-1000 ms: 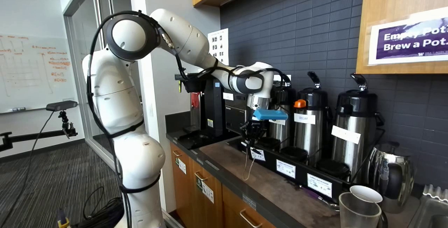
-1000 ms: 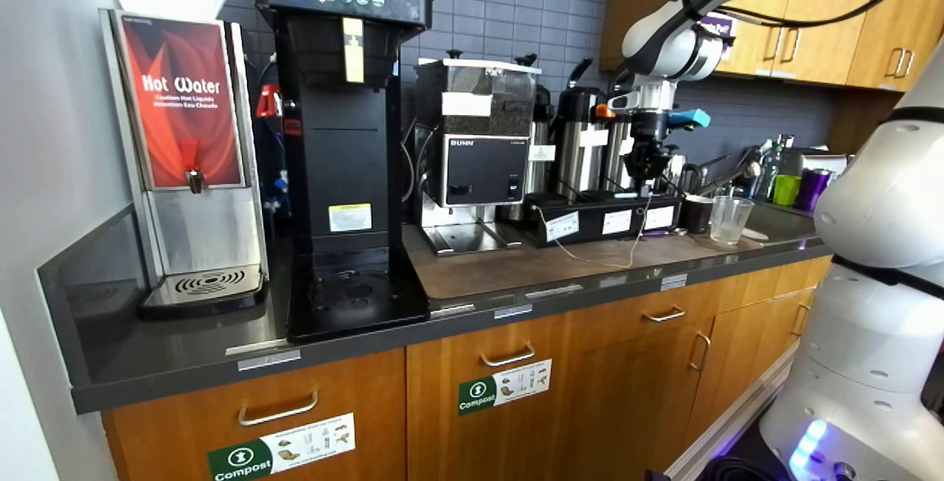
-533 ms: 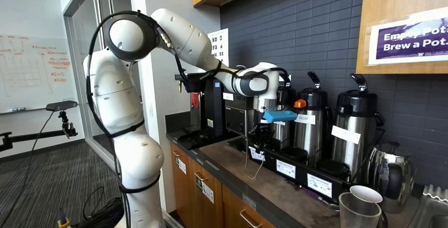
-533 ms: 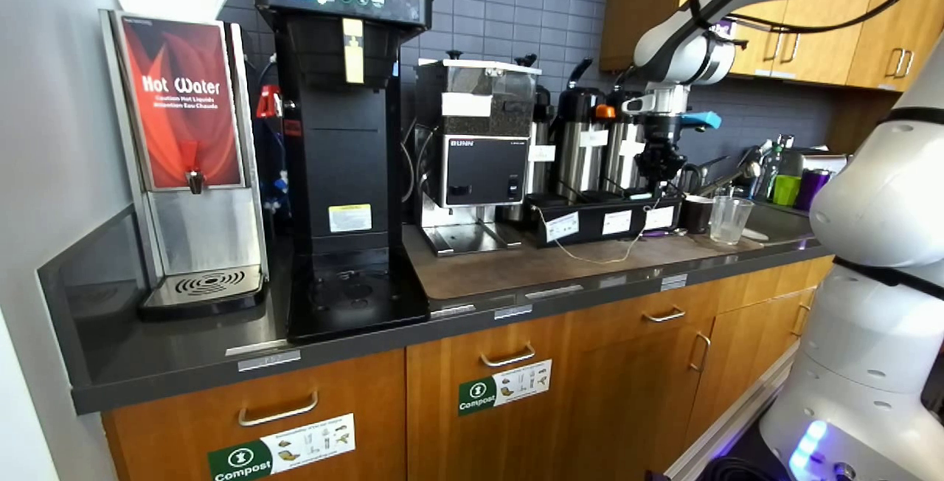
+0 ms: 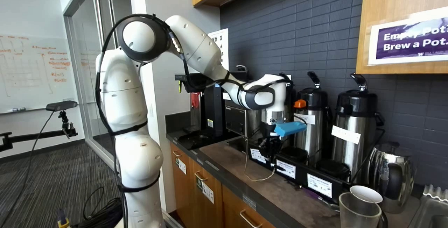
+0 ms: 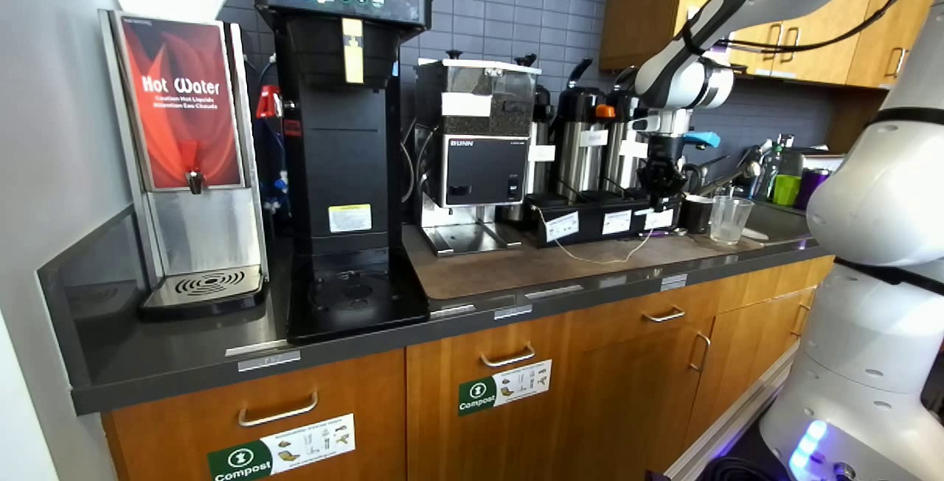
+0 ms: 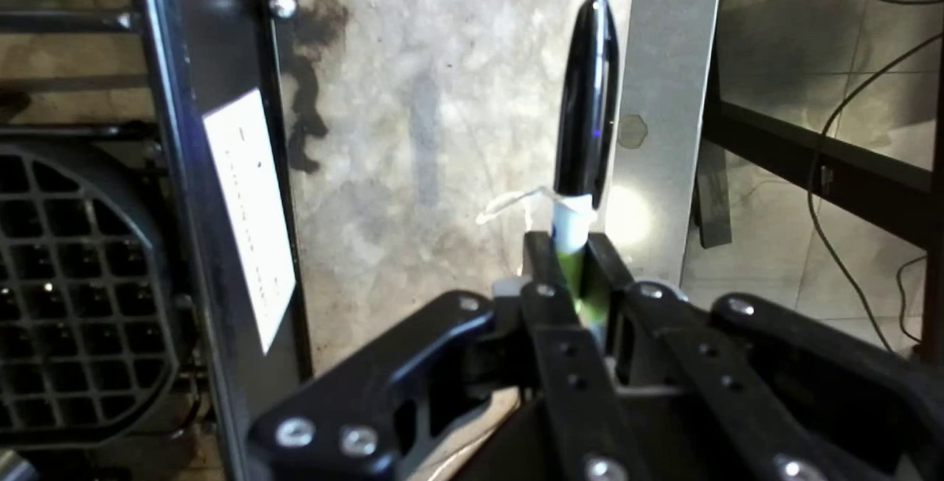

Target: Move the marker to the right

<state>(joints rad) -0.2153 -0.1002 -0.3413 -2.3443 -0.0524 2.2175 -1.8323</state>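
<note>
The black two-fingered hand (image 7: 574,251) is gripping the slim, black-capped marker (image 7: 585,164) by its green barrel, holding it above the mottled brown worktop (image 5: 227,158), presumably for carrying — a thin pale cord (image 5: 257,180) is trailing, probably tethering it to the long black rack (image 5: 301,175).

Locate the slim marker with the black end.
In the wrist view, the marker is just right of centre, clamped in the black two-fingered gripper, the black rack to its left.

white arm (image 5: 126,105), black gripper (image 7: 571,246)
</note>
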